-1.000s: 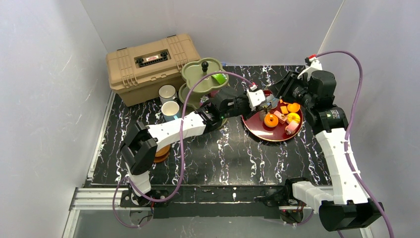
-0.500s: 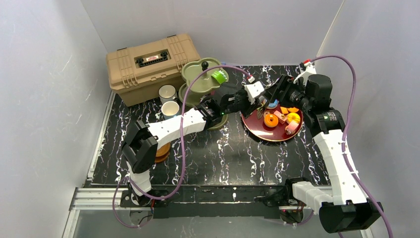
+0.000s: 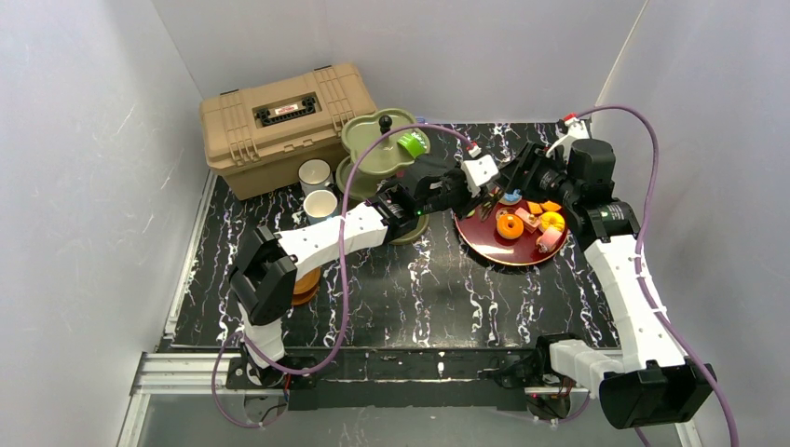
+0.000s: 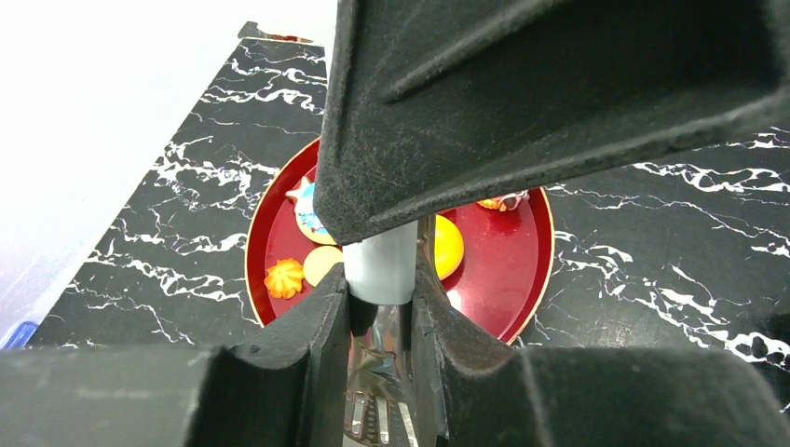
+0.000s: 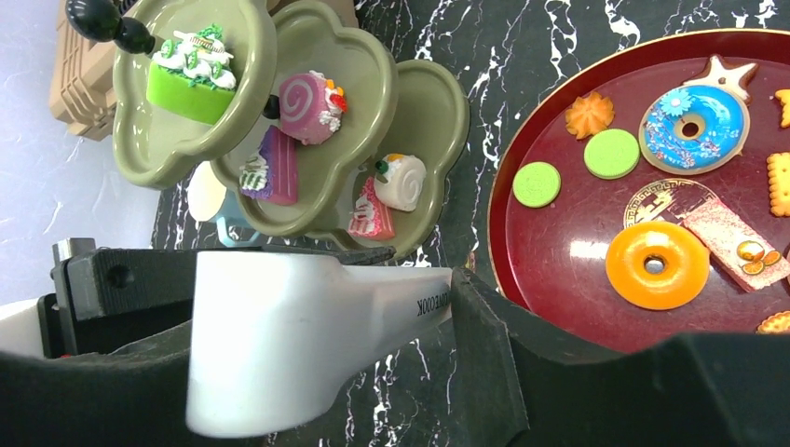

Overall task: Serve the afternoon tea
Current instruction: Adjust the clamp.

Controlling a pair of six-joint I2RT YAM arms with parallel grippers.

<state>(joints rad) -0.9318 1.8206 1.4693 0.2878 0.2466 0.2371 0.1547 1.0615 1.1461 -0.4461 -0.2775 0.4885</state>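
The olive-green three-tier stand (image 3: 382,140) carries toy cakes, among them a green cake (image 5: 191,79) and a pink roll (image 5: 312,107). A red tray (image 3: 494,250) to its right holds donuts and biscuits, including a blue donut (image 5: 691,128) and an orange donut (image 5: 657,265). Both grippers meet above the tray's left edge on one white-handled metal serving tool (image 5: 307,317). My left gripper (image 4: 380,279) is shut on its metal part. My right gripper (image 5: 307,326) has its fingers open around the white handle. A white mug (image 3: 315,174) and a light-blue mug (image 3: 320,207) stand left of the stand.
The tan toolbox (image 3: 279,116) sits at the back left beside the stand. Brown saucers (image 3: 303,284) lie partly under my left arm's elbow. White walls close in the back and both sides. The black marbled tabletop (image 3: 419,298) lies in front of the tray.
Both grippers have stayed together at the tray's left edge and moved only slightly. The stand, tray and mugs have not moved.
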